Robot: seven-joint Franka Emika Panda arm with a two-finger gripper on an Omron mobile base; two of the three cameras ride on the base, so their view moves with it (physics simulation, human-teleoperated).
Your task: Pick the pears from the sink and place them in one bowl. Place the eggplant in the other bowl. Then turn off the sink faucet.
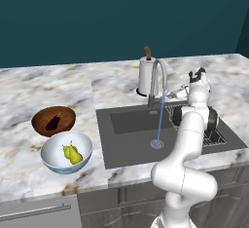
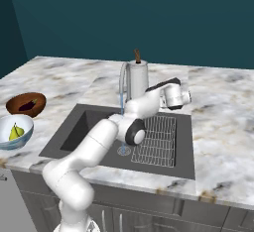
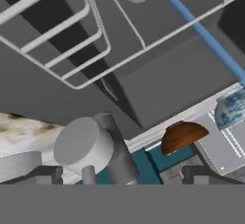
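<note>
Two yellow-green pears (image 1: 72, 153) lie in the white and blue bowl (image 1: 51, 160), which also shows at the left counter edge (image 2: 22, 136). The dark eggplant (image 1: 53, 122) rests in the brown wooden bowl (image 1: 41, 117). Water (image 1: 160, 117) runs from the grey gooseneck faucet (image 1: 157, 76) into the dark sink (image 1: 131, 146). My gripper (image 1: 184, 92) hovers behind the sink, right of the faucet. In the hand view the gripper (image 3: 122, 177) is open, its fingertips (image 3: 45, 175) wide apart, with a grey faucet cylinder (image 3: 83, 146) close in front.
A white paper-towel roll (image 1: 145, 76) stands behind the faucet. A wire rack (image 2: 158, 137) lies in the right part of the sink, beside the round drain (image 1: 156, 143). My arm's elbow (image 2: 133, 129) hangs over the sink.
</note>
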